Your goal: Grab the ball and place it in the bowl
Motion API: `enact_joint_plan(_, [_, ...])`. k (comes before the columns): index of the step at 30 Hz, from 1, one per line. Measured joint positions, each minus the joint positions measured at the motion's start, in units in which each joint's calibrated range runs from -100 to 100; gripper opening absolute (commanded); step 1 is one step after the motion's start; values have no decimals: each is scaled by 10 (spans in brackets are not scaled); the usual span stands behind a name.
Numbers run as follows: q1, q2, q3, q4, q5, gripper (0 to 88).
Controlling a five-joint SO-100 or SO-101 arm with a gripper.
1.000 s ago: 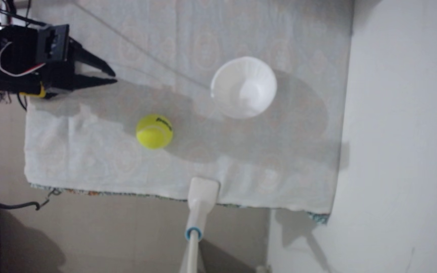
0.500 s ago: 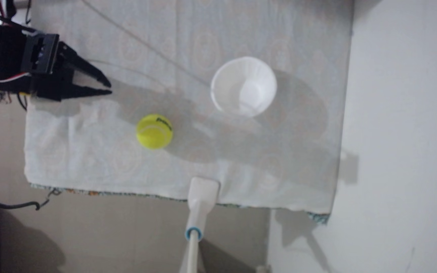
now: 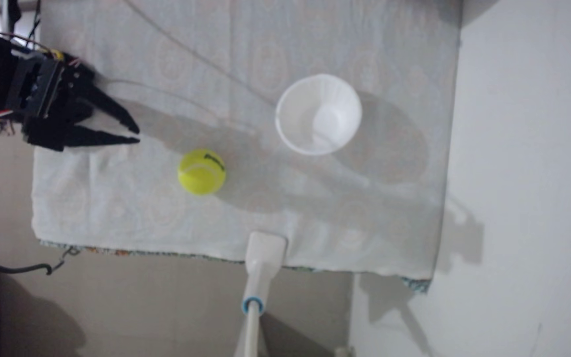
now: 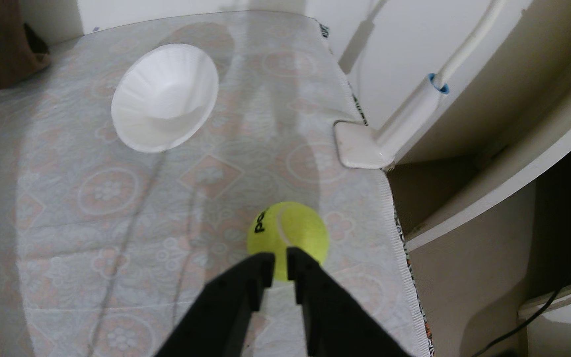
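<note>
The black gripper sits at the left of the fixed view, fingers a little apart and empty. The ball lies mid-frame on the cloth, the bowl up right.

Dim, flat indoor light is covering both views. In the fixed view everything is looking soft and slightly blurred, and long grey shadows are stretching toward 4 o'clock from the pincer and the bowl, so the light is arriving from about 10 o'clock. The wrist view is sharper, but its edges are bending with lens distortion, and the bowl is washing out white.
</note>
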Motion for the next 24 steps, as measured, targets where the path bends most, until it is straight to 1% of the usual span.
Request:
enact_joint_plan(7, [13,35,-21,0,0,13])
enact_joint_plan(11, [32,59,-21,-10,0,36])
enact_joint_plan(14, [46,80,-21,-26,0,73])
enact_joint_plan(16, [57,94,-25,-39,0,77])
enact_joint_plan(18, [66,108,-33,-52,0,101])
enact_joint_plan(24, [74,157,-64,-80,0,139])
